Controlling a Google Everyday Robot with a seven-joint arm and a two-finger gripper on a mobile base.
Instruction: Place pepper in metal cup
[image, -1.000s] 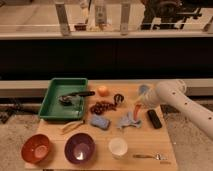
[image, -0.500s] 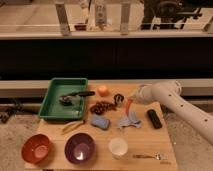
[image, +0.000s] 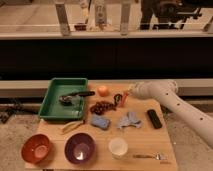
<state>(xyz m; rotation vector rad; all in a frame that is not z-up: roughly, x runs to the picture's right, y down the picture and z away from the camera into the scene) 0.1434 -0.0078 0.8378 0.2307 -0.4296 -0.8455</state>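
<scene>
Since 1 s ago the arm moved left, so the gripper (image: 125, 96) now hangs over the metal cup (image: 117, 98), holding the pepper (image: 124, 100) by its top end, tip just beside the cup. Pepper looks light, stiff & smooth; probably slips easily.

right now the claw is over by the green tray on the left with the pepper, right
Not quite. In the camera view the claw is near the orange fruit at the table's back middle, right of the green tray, not by it. The pepper is there at the claw.
</scene>
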